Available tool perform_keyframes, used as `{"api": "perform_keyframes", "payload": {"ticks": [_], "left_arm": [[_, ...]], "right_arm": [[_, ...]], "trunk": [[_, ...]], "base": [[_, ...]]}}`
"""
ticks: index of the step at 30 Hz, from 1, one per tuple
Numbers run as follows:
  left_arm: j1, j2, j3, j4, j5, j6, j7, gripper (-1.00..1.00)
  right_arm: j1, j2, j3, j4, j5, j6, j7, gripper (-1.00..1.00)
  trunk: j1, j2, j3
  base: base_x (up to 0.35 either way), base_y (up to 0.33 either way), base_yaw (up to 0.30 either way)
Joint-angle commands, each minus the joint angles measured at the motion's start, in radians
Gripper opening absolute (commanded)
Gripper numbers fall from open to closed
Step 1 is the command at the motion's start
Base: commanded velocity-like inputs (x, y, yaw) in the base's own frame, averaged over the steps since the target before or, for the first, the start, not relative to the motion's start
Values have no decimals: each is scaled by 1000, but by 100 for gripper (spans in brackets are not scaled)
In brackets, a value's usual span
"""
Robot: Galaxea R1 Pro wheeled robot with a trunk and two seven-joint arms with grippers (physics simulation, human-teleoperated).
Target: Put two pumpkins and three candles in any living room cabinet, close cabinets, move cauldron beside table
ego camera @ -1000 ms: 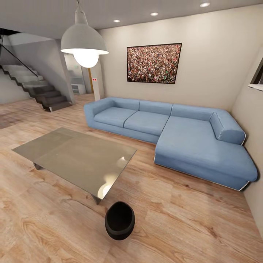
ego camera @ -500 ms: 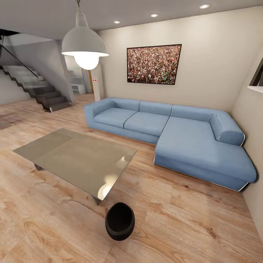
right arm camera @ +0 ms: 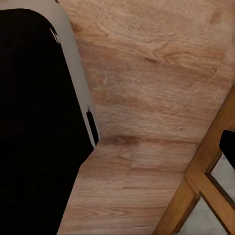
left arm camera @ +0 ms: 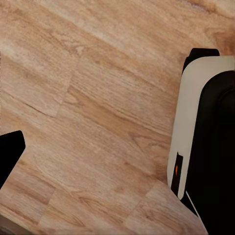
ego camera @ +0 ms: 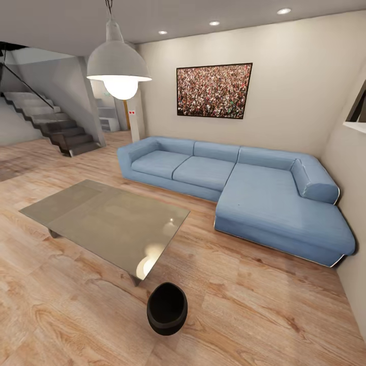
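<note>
The glossy black cauldron [ego camera: 166, 308] stands upright on the plank floor, close to the near corner of the glass-topped coffee table [ego camera: 107, 218] and apart from it. Pumpkins, candles and cabinet are out of view. In the left wrist view my left gripper [left arm camera: 117, 152] hangs over bare floor, one black fingertip [left arm camera: 10, 152] at the picture's edge and nothing between the fingers. My right gripper [right arm camera: 117, 147] likewise hangs over the floor, with a black fingertip [right arm camera: 229, 147] at the edge and nothing held.
A blue corner sofa [ego camera: 244, 188] fills the far right along the wall. A white pendant lamp [ego camera: 118, 66] hangs above the table. Stairs [ego camera: 56, 127] rise at the far left. My own base [left arm camera: 205, 137] is beside both grippers, and a wooden frame [right arm camera: 205, 196] lies near the right one.
The whole head picture has shifted down a little, so the camera has moved slightly. The cauldron and the table have stayed where they were.
</note>
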Motion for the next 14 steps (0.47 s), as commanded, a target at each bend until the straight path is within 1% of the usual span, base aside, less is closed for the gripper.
{"api": "perform_keyframes", "payload": {"ticks": [1, 12, 14], "left_arm": [[0, 0, -9, 1, 10, -4, 2, 100], [13, -3, -10, 1, 10, -22, 2, 100], [14, -3, -10, 1, 10, -23, 2, 100]], "right_arm": [[0, 1, 8, -2, -5, 5, -2, 100], [2, 11, 8, -1, -6, 3, 6, 100], [2, 12, 8, -1, -6, 3, 6, 100]], "trunk": [[-4, 7, 2], [-46, 84, 37], [-46, 84, 37]], "base": [[0, 0, 0], [0, 0, 0], [0, 0, 0]]}}
